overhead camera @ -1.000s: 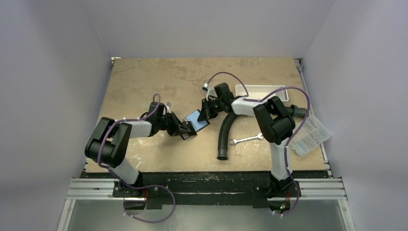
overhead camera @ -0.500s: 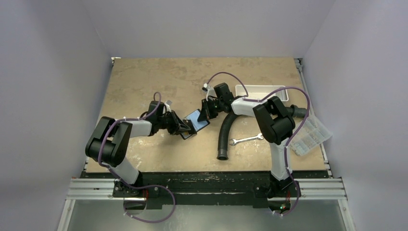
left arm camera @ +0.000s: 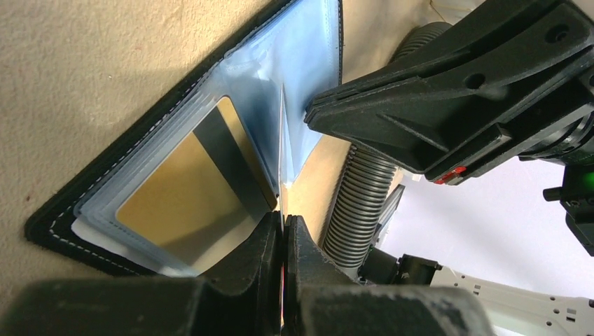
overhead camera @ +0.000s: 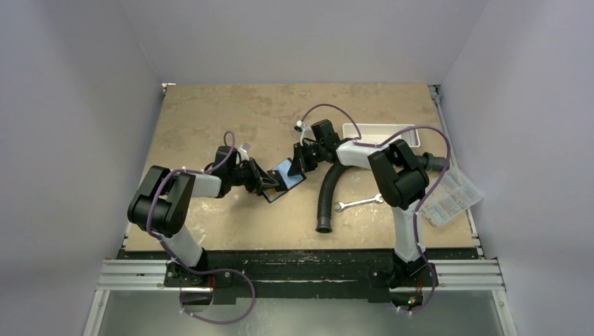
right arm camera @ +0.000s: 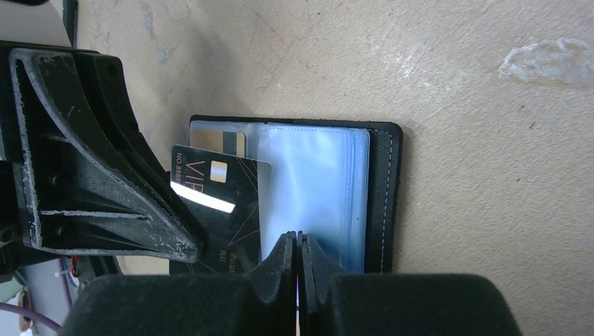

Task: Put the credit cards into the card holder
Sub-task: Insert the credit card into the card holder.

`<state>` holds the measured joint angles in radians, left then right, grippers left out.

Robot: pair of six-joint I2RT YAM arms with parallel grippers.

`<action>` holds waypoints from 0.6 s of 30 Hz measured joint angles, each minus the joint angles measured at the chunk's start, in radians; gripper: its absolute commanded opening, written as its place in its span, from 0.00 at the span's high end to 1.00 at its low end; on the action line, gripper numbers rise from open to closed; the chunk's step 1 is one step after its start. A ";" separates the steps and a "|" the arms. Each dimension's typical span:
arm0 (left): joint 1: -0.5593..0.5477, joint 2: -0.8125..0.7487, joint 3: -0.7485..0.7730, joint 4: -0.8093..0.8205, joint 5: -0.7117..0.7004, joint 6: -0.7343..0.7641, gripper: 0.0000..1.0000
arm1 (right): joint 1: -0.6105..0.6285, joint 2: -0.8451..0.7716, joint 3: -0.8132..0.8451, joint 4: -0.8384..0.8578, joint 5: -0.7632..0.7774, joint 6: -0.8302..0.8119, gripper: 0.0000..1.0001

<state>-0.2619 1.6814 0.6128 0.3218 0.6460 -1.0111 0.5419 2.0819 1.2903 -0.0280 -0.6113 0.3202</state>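
Observation:
The card holder (overhead camera: 286,176) lies open on the table, a black wallet (right arm camera: 392,196) with clear bluish sleeves. A yellowish credit card (left arm camera: 175,196) with a dark stripe sits inside one sleeve. My left gripper (left arm camera: 282,220) is shut on a black credit card (right arm camera: 224,210), which is slanted over the holder's left half. I cannot tell whether its edge is inside a sleeve. My right gripper (right arm camera: 297,238) is shut on a clear sleeve of the holder and holds it up. In the top view the left gripper (overhead camera: 268,183) and right gripper (overhead camera: 300,162) meet at the holder from opposite sides.
A black corrugated hose (overhead camera: 328,196) runs just right of the holder. A silver wrench (overhead camera: 357,204) lies beside the hose. A white tray (overhead camera: 382,133) stands at the back right. A clear compartment box (overhead camera: 452,196) sits at the table's right edge.
My left gripper has edged slightly up and away with the black card, still at the holder. The right gripper has kept its place.

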 measured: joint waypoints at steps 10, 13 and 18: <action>0.006 0.039 -0.021 0.095 0.024 -0.045 1.00 | -0.001 0.006 0.013 -0.011 -0.003 -0.001 1.00; 0.006 0.039 -0.035 0.129 0.024 -0.059 1.00 | -0.001 0.006 0.013 -0.012 0.000 -0.001 1.00; 0.006 0.039 -0.044 0.148 0.021 -0.071 1.00 | -0.005 0.006 0.013 -0.013 0.001 0.000 1.00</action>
<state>-0.2554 1.7206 0.5690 0.4698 0.6666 -1.0821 0.5373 2.0880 1.3033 -0.0414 -0.6106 0.3199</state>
